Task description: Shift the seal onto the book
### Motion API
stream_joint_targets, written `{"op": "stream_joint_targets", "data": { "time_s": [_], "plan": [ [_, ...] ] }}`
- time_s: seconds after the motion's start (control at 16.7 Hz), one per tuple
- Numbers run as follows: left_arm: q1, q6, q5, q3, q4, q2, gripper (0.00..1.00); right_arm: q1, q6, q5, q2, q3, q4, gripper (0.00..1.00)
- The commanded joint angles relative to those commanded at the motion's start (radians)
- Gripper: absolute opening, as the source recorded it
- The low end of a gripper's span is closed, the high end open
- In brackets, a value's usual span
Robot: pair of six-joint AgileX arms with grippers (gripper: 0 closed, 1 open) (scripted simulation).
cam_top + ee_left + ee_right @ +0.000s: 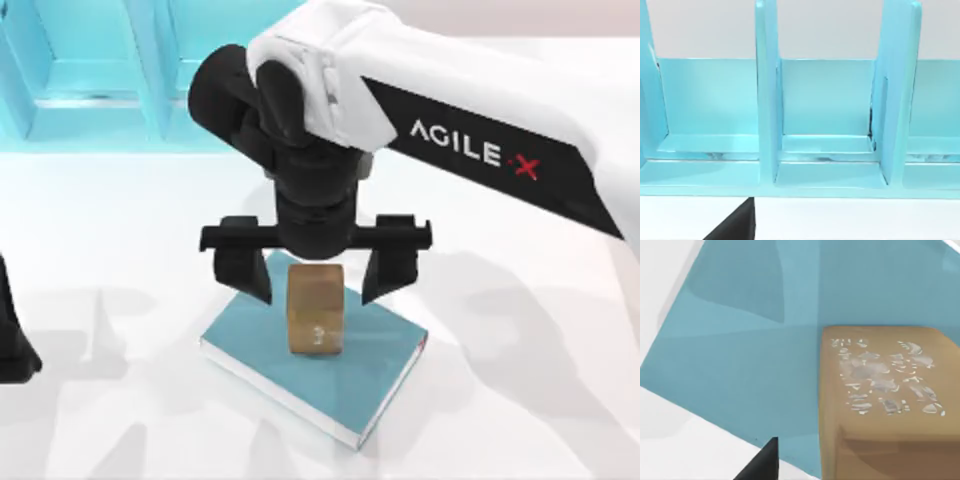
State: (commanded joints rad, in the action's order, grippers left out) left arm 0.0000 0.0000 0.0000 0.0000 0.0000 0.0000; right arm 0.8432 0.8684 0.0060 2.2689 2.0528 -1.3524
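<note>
Both right jaws point(316, 283) stand apart, flanking the seal point(315, 310) resting on the book point(380, 365).

Right arm point(470, 110) and right gripper point(316, 272): we are showing our casing, seen from above.
We are wearing a smooth white shell over the long link, which is carrying a black slanted panel lettered "AGILE" in white with a red "X". Rounded black housings are forming the wrist, and a black crossbar is bearing two blocky black fingers point(243, 272) that are tapering to wedge tips. At the table's left edge, a plain black part of our left arm point(14, 342) is showing.
</note>
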Motion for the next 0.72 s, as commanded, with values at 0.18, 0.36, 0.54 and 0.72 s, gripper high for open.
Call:
{"op": "stream_joint_targets", "data": {
  "time_s": [0.18, 0.36, 0.54, 0.72],
  "plan": [
    [0.000, 0.000, 0.000, 0.000, 0.000, 0.000, 1.00, 0.000, 0.000, 0.000, 0.000, 0.000, 0.000, 1.00],
    [0.000, 0.000, 0.000, 0.000, 0.000, 0.000, 1.00, 0.000, 0.000, 0.000, 0.000, 0.000, 0.000, 1.00],
    [0.000, 0.000, 0.000, 0.000, 0.000, 0.000, 1.00, 0.001, -0.002, -0.001, 0.002, 0.018, -0.017, 1.00],
    [0.000, 0.000, 0.000, 0.000, 0.000, 0.000, 1.00, 0.001, -0.002, 0.000, 0.011, 0.101, -0.089, 1.00]
  ]
}}
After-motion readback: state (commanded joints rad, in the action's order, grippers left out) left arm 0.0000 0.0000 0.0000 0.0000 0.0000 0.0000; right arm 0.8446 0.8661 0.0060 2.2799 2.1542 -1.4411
